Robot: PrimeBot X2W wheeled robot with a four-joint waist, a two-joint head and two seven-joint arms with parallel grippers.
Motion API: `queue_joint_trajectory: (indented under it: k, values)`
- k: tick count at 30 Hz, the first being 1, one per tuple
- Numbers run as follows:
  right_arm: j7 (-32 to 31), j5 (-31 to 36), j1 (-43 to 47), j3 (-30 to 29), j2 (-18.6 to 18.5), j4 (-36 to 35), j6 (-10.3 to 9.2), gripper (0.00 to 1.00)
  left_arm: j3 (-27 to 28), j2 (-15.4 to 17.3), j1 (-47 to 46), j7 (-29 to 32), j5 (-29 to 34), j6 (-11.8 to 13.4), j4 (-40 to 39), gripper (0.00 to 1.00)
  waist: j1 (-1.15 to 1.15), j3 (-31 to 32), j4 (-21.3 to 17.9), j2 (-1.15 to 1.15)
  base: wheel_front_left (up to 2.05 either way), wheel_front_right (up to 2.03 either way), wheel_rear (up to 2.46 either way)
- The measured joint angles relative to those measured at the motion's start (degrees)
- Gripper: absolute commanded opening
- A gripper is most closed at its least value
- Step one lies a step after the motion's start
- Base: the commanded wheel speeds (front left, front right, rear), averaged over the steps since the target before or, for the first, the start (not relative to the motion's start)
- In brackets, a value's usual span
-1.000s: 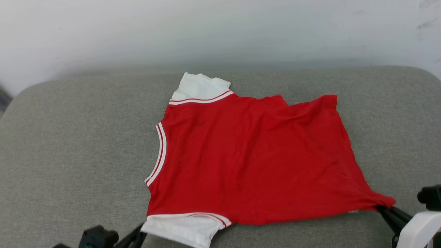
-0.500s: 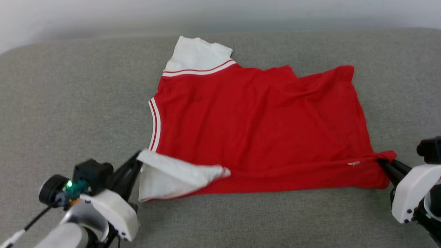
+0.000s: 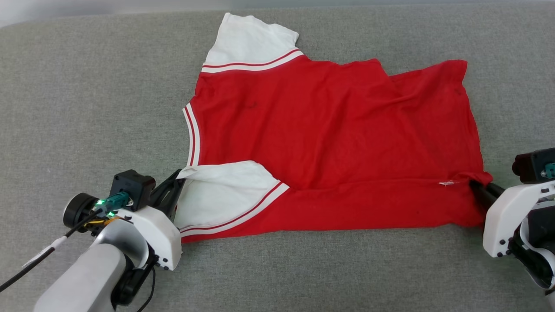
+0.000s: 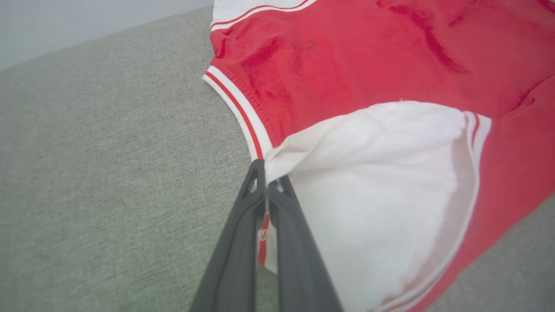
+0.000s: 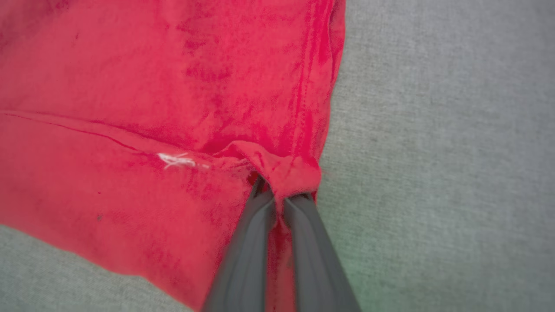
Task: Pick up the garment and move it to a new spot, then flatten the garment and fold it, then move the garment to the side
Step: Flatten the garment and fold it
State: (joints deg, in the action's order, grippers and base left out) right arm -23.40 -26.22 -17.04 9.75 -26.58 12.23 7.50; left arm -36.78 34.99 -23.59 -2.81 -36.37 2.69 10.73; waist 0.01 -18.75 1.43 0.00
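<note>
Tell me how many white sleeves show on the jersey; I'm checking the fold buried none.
2. The far sleeve lies flat; the near sleeve is folded onto the red body, its corner pinched by the left hand.

a grey woven cushion [image 3: 86, 108] carries one thing: the garment [image 3: 329, 138], spread flat between the left fingers [image 3: 167, 197] and the right fingers [image 3: 483, 193]. its near edge is folded over onto itself, a white sleeve lying just beyond the left fingers' tips; the grey cloth runs on outside both pairs.
</note>
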Motion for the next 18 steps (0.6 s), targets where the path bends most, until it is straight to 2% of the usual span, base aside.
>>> queue_joint_trajectory:
  k: [2, 3, 4, 5, 10, 14, 18]
  values:
    - [0.5, 0.2, -0.6, 0.5, 0.4, 1.5, 0.00, 0.00, -0.4, -1.1, -0.8, -0.5, 0.4, -0.2, 2.2, 0.00, 0.00, 0.2, 0.1, 0.00, 0.00, 0.00, 0.00]
    - [0.7, 0.3, -0.8, 0.8, 0.6, 2.2, 0.00, 0.00, -0.7, -1.6, -1.2, -0.9, 0.6, -0.3, 3.4, 0.23, 0.00, 0.4, 0.2, 0.00, 0.00, 0.00, 0.00]
    - [0.8, 0.6, -0.9, 0.9, 0.6, 3.0, 0.01, 0.49, -1.0, -2.0, -1.5, -1.1, 1.0, -0.3, 4.6, 0.55, -0.01, 0.7, 0.2, 0.00, 0.00, 0.00, 0.00]
    - [1.0, 1.1, -1.0, 1.2, 0.6, 3.6, 0.00, 1.00, -1.0, -2.5, -1.6, -1.5, 1.0, -0.1, 5.7, 1.00, -0.01, 1.0, 0.3, 0.00, 0.00, 0.00, 0.00]
    - [2.7, 4.1, -1.5, 3.3, 0.4, 4.8, 0.00, 1.00, -1.1, -4.7, -1.5, -2.8, 0.4, 0.6, 9.4, 1.00, -0.01, 3.2, 0.3, 0.00, 0.00, 0.00, 0.00]
    - [3.1, 4.8, -1.2, 3.2, 0.9, 4.8, 0.01, 1.00, 0.9, -5.3, 0.3, -4.1, -1.7, 3.0, 9.7, 1.00, -0.01, 5.6, 0.3, 0.00, 0.00, 0.00, 0.00]
    - [0.5, 5.5, 1.5, 1.3, 2.1, 4.2, 0.00, 1.00, 2.1, -5.4, 4.1, -3.8, -3.5, 6.0, 8.4, 1.00, -0.01, 8.0, 0.1, 0.00, 0.00, 0.00, 0.00]
